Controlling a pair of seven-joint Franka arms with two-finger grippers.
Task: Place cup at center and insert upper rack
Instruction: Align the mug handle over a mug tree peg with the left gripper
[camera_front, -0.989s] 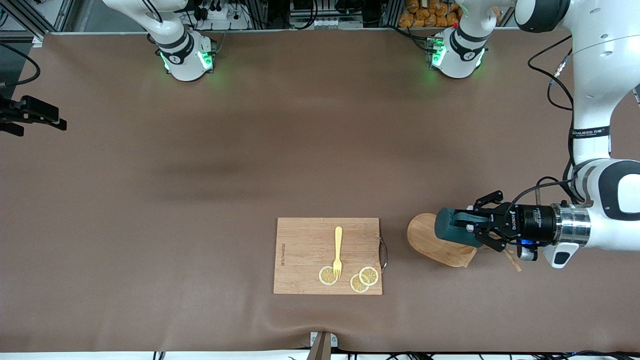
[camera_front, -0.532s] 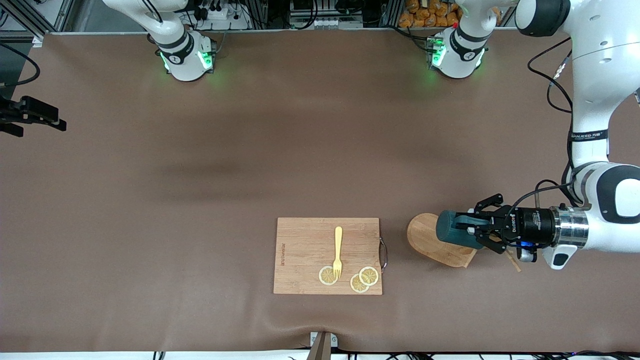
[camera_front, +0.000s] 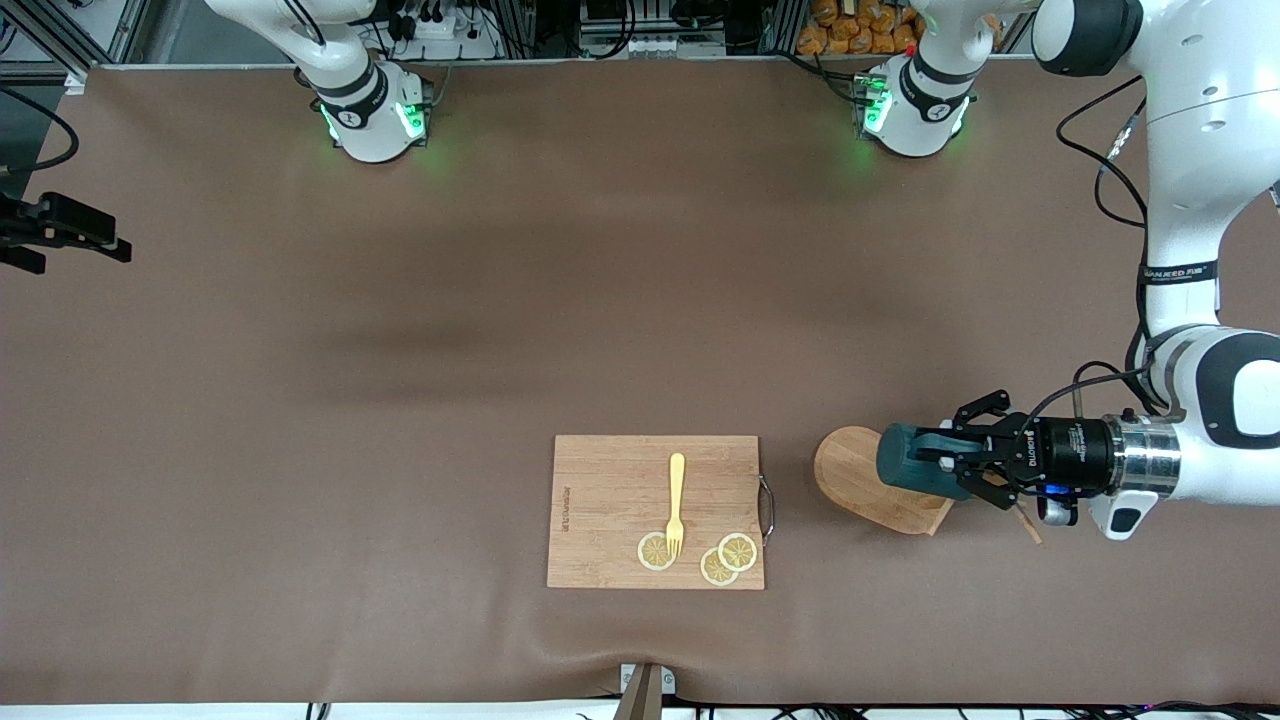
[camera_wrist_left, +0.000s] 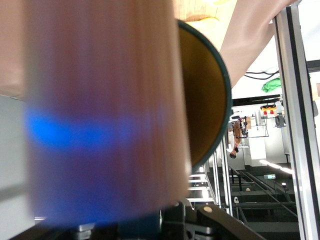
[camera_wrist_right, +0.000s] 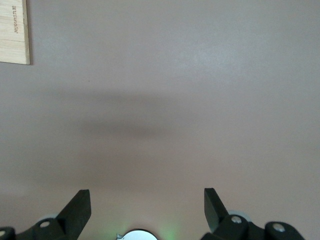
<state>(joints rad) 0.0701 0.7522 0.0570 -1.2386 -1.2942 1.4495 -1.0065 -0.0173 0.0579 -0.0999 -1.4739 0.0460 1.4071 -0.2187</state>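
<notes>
Toward the left arm's end of the table (camera_front: 400, 330), the left gripper (camera_front: 935, 459) is clamped on the one cup (camera_front: 912, 467), a small dark teal cylinder held on its side above the oval base of the upper rack (camera_front: 860, 480). In the left wrist view the cup (camera_wrist_left: 207, 100) shows a smooth mustard-yellow inside ringed by a thin teal rim. The rack is a single piece of light wood standing upright: its flat oval base faces the camera, and one thin peg pokes out past the gripper's far edge; its post is hidden by the gripper and cup.

Just beside the rack, toward the right arm's end, lies one rectangular bamboo cutting board (camera_front: 610, 480) with fine straight grain and a metal handle (camera_front: 768, 509) on the edge nearest the rack. On it sit one pale yellow fork (camera_front: 676, 503) and three round lemon slices (camera_front: 738, 551), flat and thin; two of them overlap, and the fork's tines rest on the third.

The right gripper (camera_wrist_right: 147, 205) hangs over bare brown tabletop with its two dark fingers (camera_wrist_right: 79, 207) spread wide and nothing between them; this arm waits. A corner of the board (camera_wrist_right: 14, 31) shows in its view. The table cover is a smooth, matte brown sheet, slightly rippled at its near edge
</notes>
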